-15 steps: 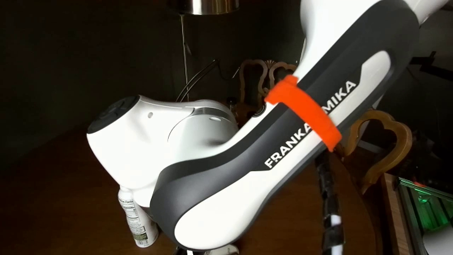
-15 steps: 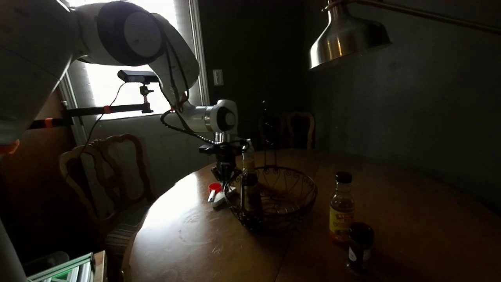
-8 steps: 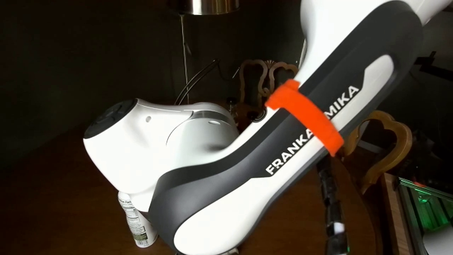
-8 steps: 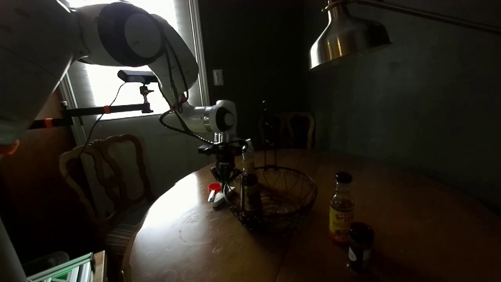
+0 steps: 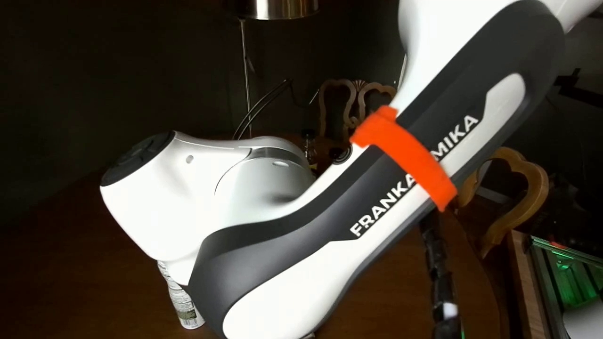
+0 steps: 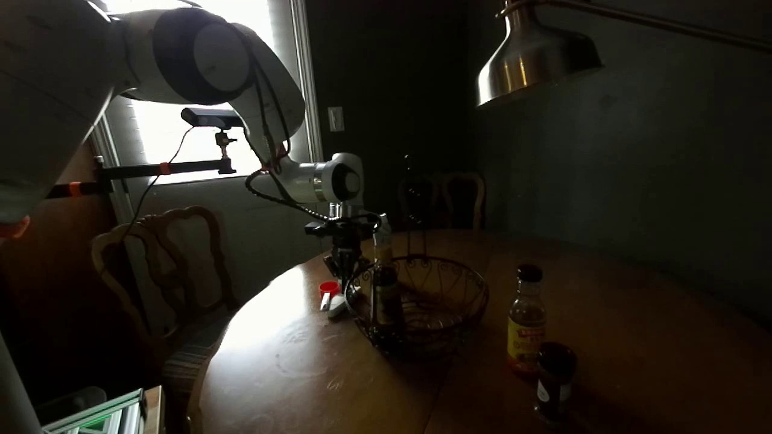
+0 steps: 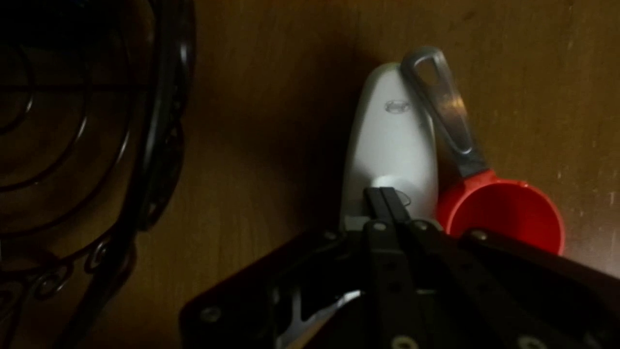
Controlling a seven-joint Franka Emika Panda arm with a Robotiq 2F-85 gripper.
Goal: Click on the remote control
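Note:
The remote control point(image 7: 392, 131) is a white-grey slab with a rounded end, lying flat on the table in the wrist view. It also shows in an exterior view point(image 6: 337, 307) beside the basket; in the other view my arm hides nearly all of it. My gripper point(image 7: 385, 189) points down over it, its two fingertips together with nothing between them. The tips are over the round button mark; I cannot tell whether they press it. The gripper also shows dark in an exterior view point(image 6: 344, 283). The gripper hides the remote's lower end.
A red measuring cup point(image 7: 508, 211) lies against the remote, its grey handle point(image 7: 445, 106) overlapping the remote's edge. A dark wire basket point(image 7: 162, 87) stands close on the other side. A sauce bottle point(image 6: 526, 331) and dark jar point(image 6: 555, 380) stand farther off. A white bottle point(image 5: 183, 306) is partly behind my arm.
My arm has moved slightly lower and to the left in one exterior view, covering more of the remote. The red cup and the remote appear to have shifted very slightly.

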